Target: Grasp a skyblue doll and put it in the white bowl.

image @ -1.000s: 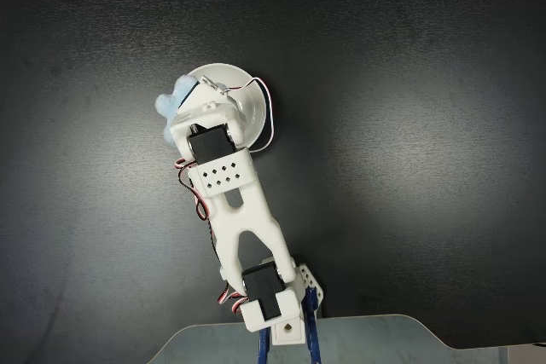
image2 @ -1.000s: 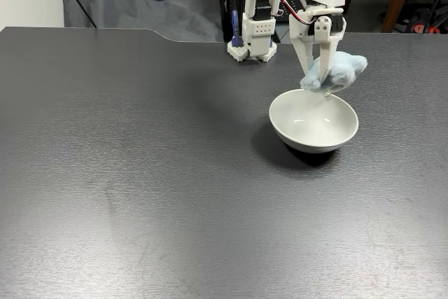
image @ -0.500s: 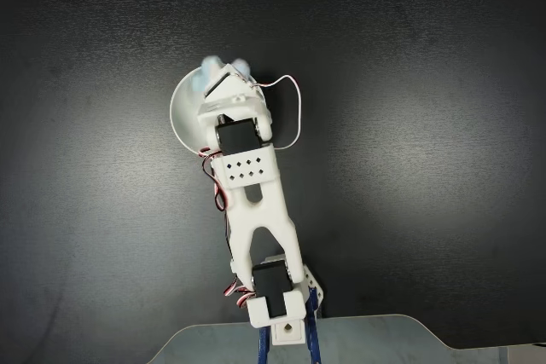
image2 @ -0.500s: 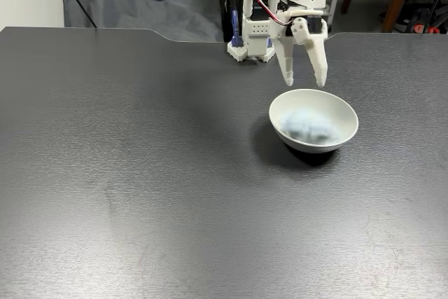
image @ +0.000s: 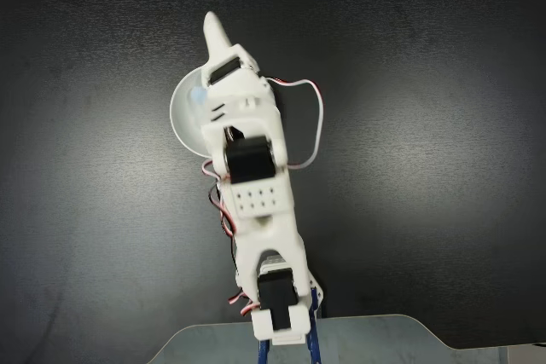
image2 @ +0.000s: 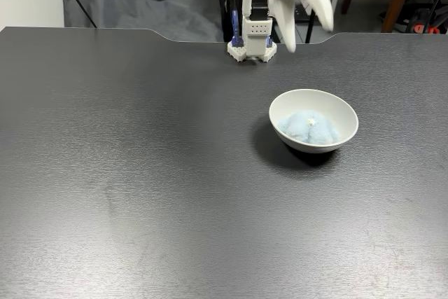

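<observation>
Skyblue doll (image2: 308,126) lies inside the white bowl (image2: 313,107) in a fixed view from the table's front, a pale fluffy heap against the bowl's inner wall with a small light spot on its top, well below the gripper (image2: 308,24) and nearer the camera than it. Nothing touches the doll or the bowl. The bowl sits on the dark table (image2: 140,173) and throws a shadow to its left in this view. Above and behind the bowl, the gripper hangs in the air, blurred; its two white fingers (image2: 286,28) point downward with a clear gap between them, so the jaws stand apart and hold nothing. Farther back, the arm's base (image2: 252,41) stands near the table's far edge, with a blue clamp beside it, and beyond the edge a grey cloth (image2: 133,1) is draped over something. In a fixed view from above, the white arm (image: 256,202) stretches up the picture from its base at the bottom edge and covers most of the bowl (image: 181,112), which shows as a white arc to the arm's left in that view; a small bit of the pale-blue doll (image: 198,95) peeps out at the arm's edge. One pointed finger (image: 213,30) reaches past the bowl's far rim.
</observation>
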Controlling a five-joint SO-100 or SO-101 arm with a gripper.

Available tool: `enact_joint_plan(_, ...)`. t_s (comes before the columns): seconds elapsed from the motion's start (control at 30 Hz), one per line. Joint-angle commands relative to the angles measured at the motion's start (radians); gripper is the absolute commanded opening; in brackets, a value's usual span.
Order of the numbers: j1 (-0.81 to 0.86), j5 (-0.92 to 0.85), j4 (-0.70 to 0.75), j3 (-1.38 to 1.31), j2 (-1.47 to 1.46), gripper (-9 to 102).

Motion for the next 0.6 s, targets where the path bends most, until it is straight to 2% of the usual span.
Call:
enact_joint_plan(0.0,0.077,0.172,0.091,-0.098,0.278,39)
enact_joint_plan(0.13,0.089,0.181,0.245,-0.098,0.465,38)
enact_joint_plan(0.2,0.089,0.181,0.318,-0.098,0.515,33)
enact_joint_plan(0.27,0.089,0.181,0.374,-0.097,0.548,22)
enact_joint_plan(0.37,0.089,0.181,0.408,-0.098,0.601,-1)
enact_joint_plan(0.4,0.089,0.181,0.408,-0.098,0.624,-4)
enact_joint_plan(0.57,0.077,0.179,0.417,-0.094,0.824,4)
